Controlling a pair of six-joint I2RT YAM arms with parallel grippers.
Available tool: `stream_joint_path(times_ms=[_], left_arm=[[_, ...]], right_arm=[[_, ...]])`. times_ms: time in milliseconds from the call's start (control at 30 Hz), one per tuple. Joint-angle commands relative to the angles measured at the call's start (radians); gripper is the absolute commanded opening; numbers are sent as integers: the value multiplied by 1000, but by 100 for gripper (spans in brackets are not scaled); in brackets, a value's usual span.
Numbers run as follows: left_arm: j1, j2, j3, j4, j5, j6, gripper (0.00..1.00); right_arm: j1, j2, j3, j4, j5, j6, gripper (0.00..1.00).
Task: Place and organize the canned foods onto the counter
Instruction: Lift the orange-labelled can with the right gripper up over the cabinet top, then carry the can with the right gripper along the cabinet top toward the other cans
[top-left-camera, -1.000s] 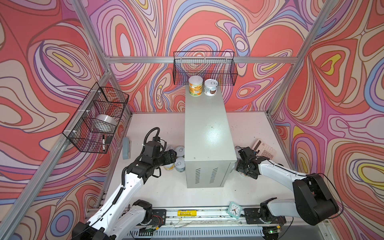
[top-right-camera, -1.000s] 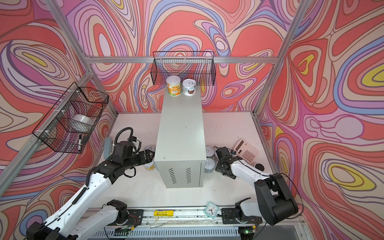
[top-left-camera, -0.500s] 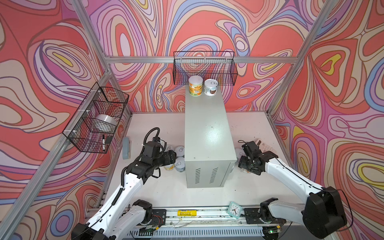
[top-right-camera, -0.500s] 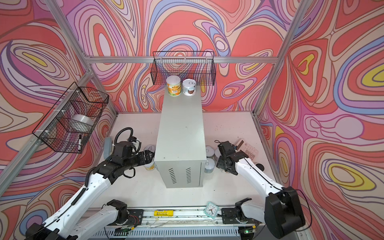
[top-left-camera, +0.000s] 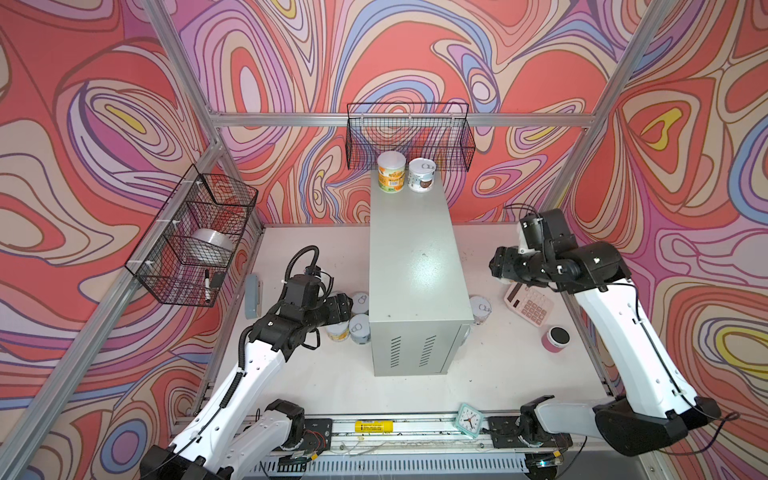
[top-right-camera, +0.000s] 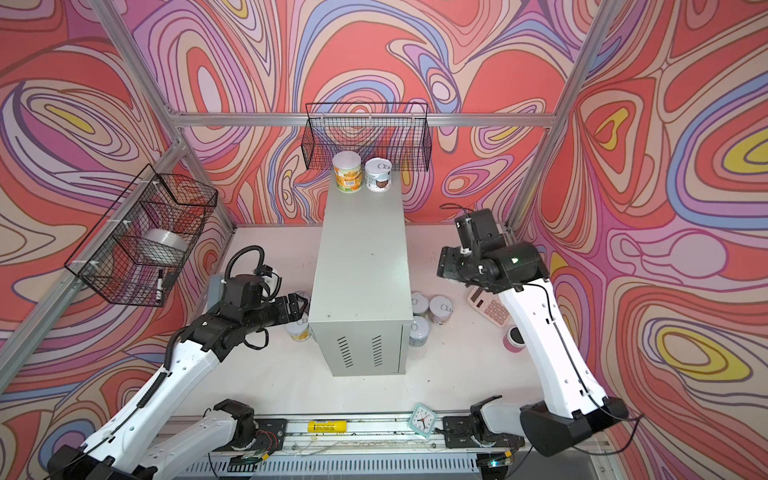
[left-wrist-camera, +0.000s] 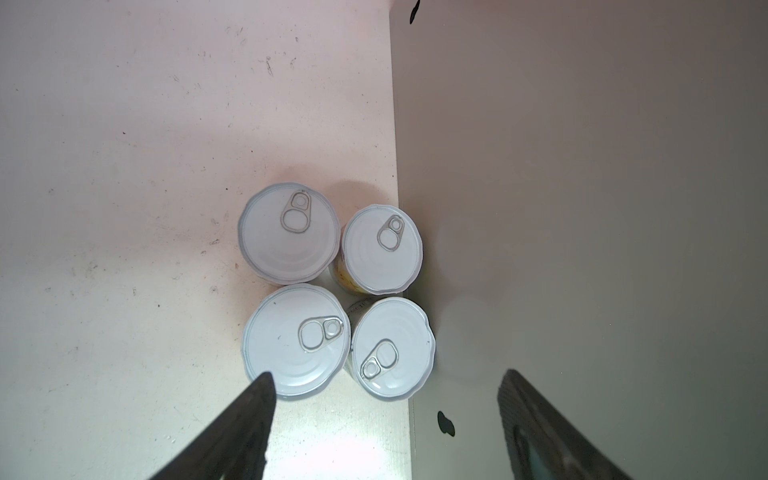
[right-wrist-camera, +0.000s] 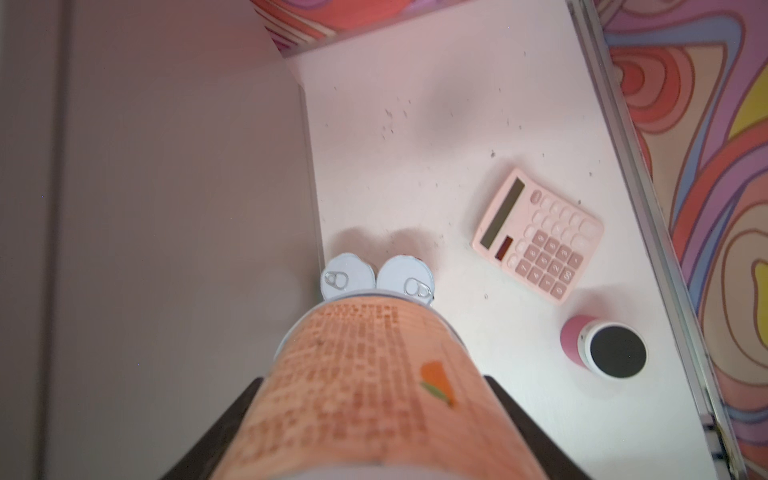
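My R gripper pinches orange can, held up beside counter. Next: carry over top, set by two cans at back. L gripper is spread above four cans on table.

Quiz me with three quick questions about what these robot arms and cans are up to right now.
1. True or false: three cans stand on top of the grey counter.
2. What is the right gripper holding? A) a mug B) an orange-labelled can C) nothing
3. In the left wrist view, how many cans stand on the white tabletop below the open left gripper?

Key: 1) False: only two stand there, at the counter's far end. 2) B. 3) Four, clustered right beside the counter's side.
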Motion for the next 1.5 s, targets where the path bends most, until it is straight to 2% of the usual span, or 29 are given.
stream_joint_path(times_ms=[0, 167, 300, 467, 567, 833, 1033, 1167, 1200, 1233, 1300, 1467], left_arm=[[-2, 4, 16, -16, 4, 3, 84], [-2, 1, 17, -7, 4, 0, 84], [-3, 6, 15, 4, 2, -5, 84], [-2, 12, 18, 8, 1, -6, 84], [-2, 5, 26, -1, -8, 0, 84], [-3, -13, 15, -7, -27, 0, 86], [-3, -6, 14, -9, -26, 3, 90], [-3, -6, 12, -6, -35, 1, 90], [-3, -8, 9, -5, -37, 0, 90], [-3, -8, 7, -5, -38, 1, 90], [-3, -5, 7, -6, -39, 3, 90], [-3, -6, 6, -7, -43, 5, 91]], right_arm=[[33, 74, 192, -81, -28, -64, 0], [205, 282, 558, -199, 117, -87, 0], [289, 408, 773, -223, 137, -94, 0], [347, 474, 828, -132, 133, -103, 0], [369, 522, 876, -142, 140, -111, 0], [406, 576, 871, -167, 185, -118, 0], [413, 573, 849, -145, 181, -122, 44], [413, 580, 838, -135, 162, -126, 59], [413, 580, 832, -131, 155, -128, 68], [413, 582, 828, -125, 148, -130, 73], [413, 582, 820, -113, 137, -131, 75], [412, 590, 815, -89, 105, -137, 97]])
